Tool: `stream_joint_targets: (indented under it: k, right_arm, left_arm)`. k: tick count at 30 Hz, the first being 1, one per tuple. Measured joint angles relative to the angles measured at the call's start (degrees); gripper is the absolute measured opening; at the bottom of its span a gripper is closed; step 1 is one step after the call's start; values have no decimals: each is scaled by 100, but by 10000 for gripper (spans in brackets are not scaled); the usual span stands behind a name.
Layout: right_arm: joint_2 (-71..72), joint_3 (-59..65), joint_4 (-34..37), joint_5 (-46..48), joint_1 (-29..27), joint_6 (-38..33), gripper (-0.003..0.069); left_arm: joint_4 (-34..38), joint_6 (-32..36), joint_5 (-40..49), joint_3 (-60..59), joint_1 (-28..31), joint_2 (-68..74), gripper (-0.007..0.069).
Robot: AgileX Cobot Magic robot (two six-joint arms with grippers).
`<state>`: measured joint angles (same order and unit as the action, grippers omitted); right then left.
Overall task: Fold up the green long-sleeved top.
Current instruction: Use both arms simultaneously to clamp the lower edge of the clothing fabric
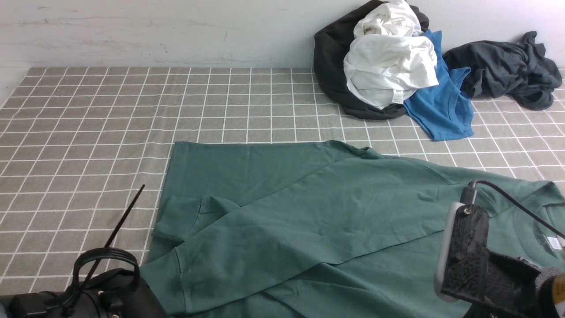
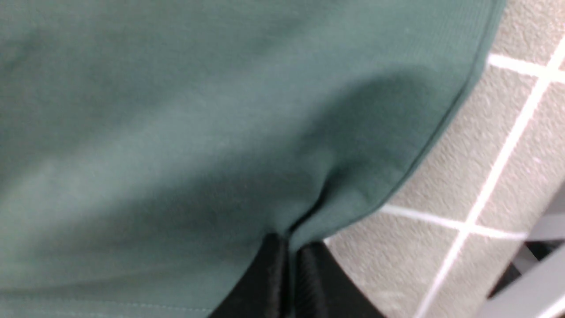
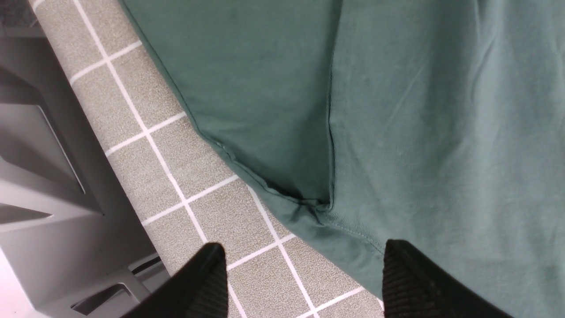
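Note:
The green long-sleeved top lies spread across the near part of the checked table, one sleeve folded across its body and its neck with a white label at the right. My left gripper is shut on the top's edge at the near left; in the front view only its arm shows. My right gripper is open, its fingers apart above the top's hem corner and the cloth table. Its wrist shows at the near right. The logo print is hidden.
A pile of a black garment, white cloth and a bright blue T-shirt sits at the back right by the wall. A dark grey garment lies further right. The checked tablecloth covers the left and back.

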<state>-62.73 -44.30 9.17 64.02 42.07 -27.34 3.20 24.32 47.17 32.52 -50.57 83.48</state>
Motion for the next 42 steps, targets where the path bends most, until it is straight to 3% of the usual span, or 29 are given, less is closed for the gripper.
stream_joint_targets:
  k: [4,11,16,22,26,32,42]
  right_arm:
    - [0,0,-40,6,0,0,438]
    - [0,0,-329,178,0,0,438]
    - [0,6,-1079,226,0,51,438]
    - [0,532,-1924,80,-262,273,438]
    - [0,1192,-1984,-468,-630,274,438]
    - [-176,2048,-2008,-1604,-746,124,438]
    - [-1153,2174,-2024,-2649,-746,-218,438]
  left_arm:
    - [-98,0,425,0,101,-19,3]
    - [-273,16,1241,16,822,-546,3]
    - [-320,35,1499,16,1339,-896,3]
    - [-320,35,1480,16,1377,-901,3]
    - [-270,35,1380,16,1377,-903,3]
    - [-195,35,1243,16,1377,-903,3]
    - [-94,37,1228,16,1377,-903,3]
